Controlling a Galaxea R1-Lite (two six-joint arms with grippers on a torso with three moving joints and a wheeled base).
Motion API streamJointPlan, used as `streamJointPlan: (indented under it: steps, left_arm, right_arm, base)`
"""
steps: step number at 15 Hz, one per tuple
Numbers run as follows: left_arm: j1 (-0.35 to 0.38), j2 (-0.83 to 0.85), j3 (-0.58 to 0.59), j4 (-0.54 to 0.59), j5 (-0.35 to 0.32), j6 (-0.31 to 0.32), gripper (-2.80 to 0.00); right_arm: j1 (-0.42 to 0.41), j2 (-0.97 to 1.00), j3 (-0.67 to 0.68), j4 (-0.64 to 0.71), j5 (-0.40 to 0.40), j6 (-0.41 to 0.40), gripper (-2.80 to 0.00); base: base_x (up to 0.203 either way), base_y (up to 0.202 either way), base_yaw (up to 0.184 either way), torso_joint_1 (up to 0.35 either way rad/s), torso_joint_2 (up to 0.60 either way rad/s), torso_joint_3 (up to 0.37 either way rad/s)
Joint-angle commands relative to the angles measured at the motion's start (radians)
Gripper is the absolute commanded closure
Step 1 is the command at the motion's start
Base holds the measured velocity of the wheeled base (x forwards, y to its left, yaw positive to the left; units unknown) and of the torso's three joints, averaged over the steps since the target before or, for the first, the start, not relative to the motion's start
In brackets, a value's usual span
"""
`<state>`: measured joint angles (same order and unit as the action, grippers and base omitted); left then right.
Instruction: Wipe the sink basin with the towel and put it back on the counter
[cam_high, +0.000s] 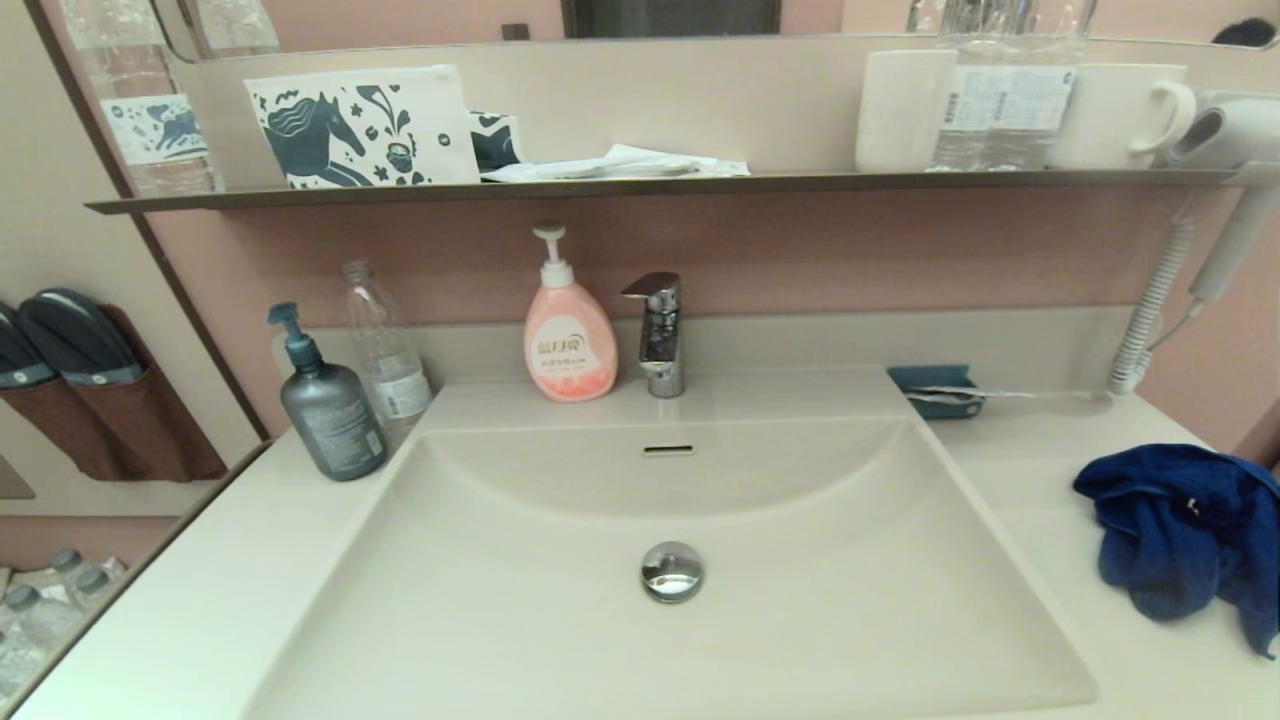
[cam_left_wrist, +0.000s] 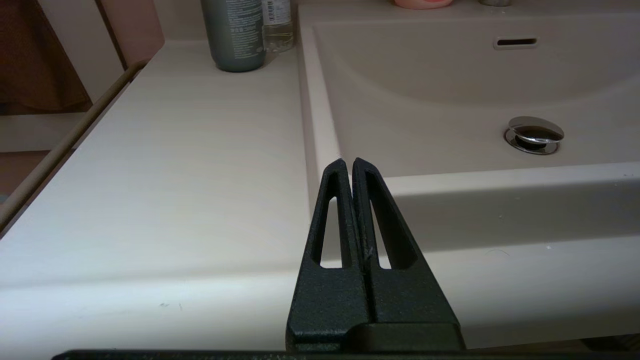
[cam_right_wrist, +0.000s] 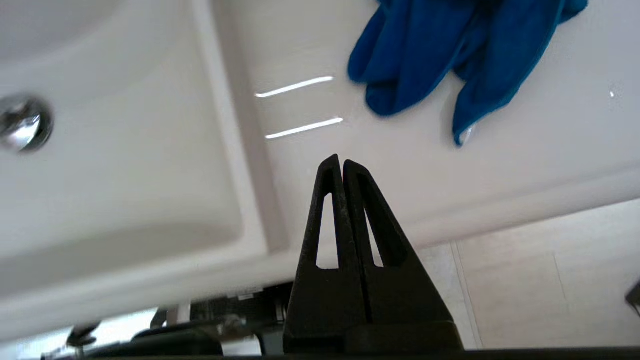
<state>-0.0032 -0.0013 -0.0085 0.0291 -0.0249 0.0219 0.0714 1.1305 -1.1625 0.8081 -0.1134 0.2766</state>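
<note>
Deep blue towel (cam_high: 1185, 535), cream-white sink basin (cam_high: 560, 640) and counter (cam_high: 180, 590), pink soap bottle (cam_high: 568, 345), chrome drain plug (cam_high: 672, 571)

towel (cam_high: 1185, 535): dark blue, crumpled in a heap on the counter (cam_high: 1040, 500), right of the basin.
sink basin (cam_high: 560, 610): cream-white, rectangular, shallow; chrome drain plug (cam_high: 672, 571) at centre.

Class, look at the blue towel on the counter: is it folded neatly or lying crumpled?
Crumpled. The blue towel lies in a loose, bunched heap on the counter, with uneven flaps hanging out, right of the sink basin.
</note>
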Motion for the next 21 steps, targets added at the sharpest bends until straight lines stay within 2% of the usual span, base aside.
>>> streamJointPlan:
  steps: [1,5,8,10,14,16,21]
  left_arm:
    - [0.0,0.001,0.001,0.0,0.0,0.001,0.0]
    - [0.0,0.001,-0.001,0.0,0.0,0.0,0.0]
    - [0.0,0.001,-0.001,0.0,0.0,0.001,0.0]
    - [0.0,0.001,0.001,0.0,0.0,0.0,0.0]
    - [0.0,0.001,0.001,0.0,0.0,0.0,0.0]
    - [0.0,0.001,0.001,0.0,0.0,0.001,0.0]
    - [0.0,0.001,0.001,0.0,0.0,0.0,0.0]
  right_arm:
    - [0.033,-0.244,0.074,0.007,-0.015,0.003,0.0]
    - [0.034,-0.546,0.206,0.015,-0.136,0.008,0.0]
    - [-0.065,-0.735,0.289,0.026,-0.161,-0.023,0.0]
    - [-0.091,-0.852,0.335,0.024,-0.149,-0.113,0.0]
    - [-0.081,-1.033,0.42,0.006,-0.013,-0.162,0.0]
    - [-0.075,-1.121,0.542,-0.073,0.034,-0.209,0.0]
    - [-0.073,-1.13,0.908,-0.518,0.069,-0.195,0.0]
  base:
    - [0.0,0.0,0.0,0.0,0.0,0.0]
    - [0.0,0.0,0.0,0.0,0.0,0.0]
    - [0.0,0.0,0.0,0.0,0.0,0.0]
    - [0.0,0.0,0.0,0.0,0.0,0.0]
    - [0.0,0.0,0.0,0.0,0.0,0.0]
    - [0.0,0.0,0.0,0.0,0.0,0.0]
    - [0.0,0.0,0.0,0.0,0.0,0.0]
